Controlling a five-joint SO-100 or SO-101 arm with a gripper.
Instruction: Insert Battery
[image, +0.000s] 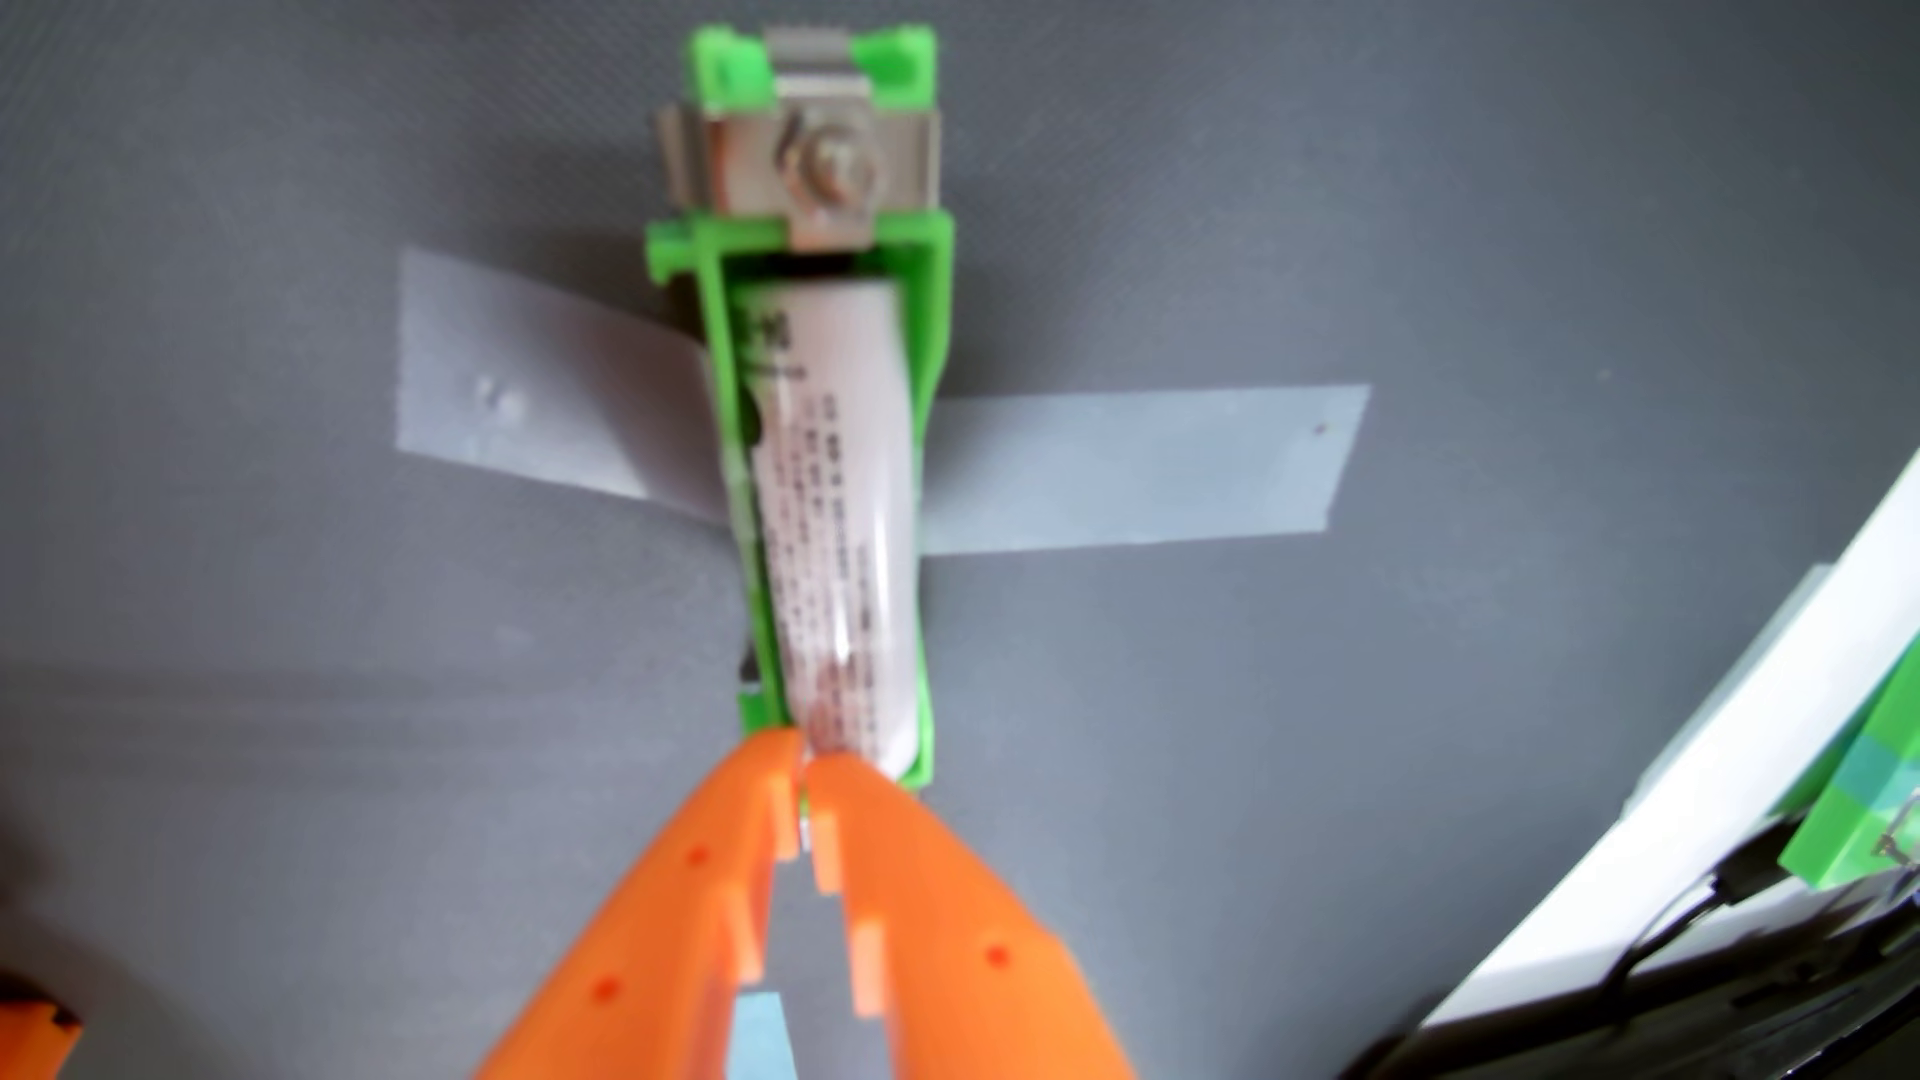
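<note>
Glossy white-wrapped battery (831, 519), green plastic holder (727, 436) with a bare metal clip (821, 166) at 12 o'clock, matt orange plastic gripper (805, 768), matt grey table (1351, 208), smooth grey tape (1143, 467).

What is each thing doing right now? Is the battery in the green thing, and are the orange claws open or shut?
Battery: lying inside the holder, far end by the metal clip.
Holder: taped down on the gray mat.
Metal clip: bolted to the holder's far end.
Tape: stuck flat across the mat, under the holder.
Gripper: shut, tips together at the battery's near end, holding nothing.
</note>
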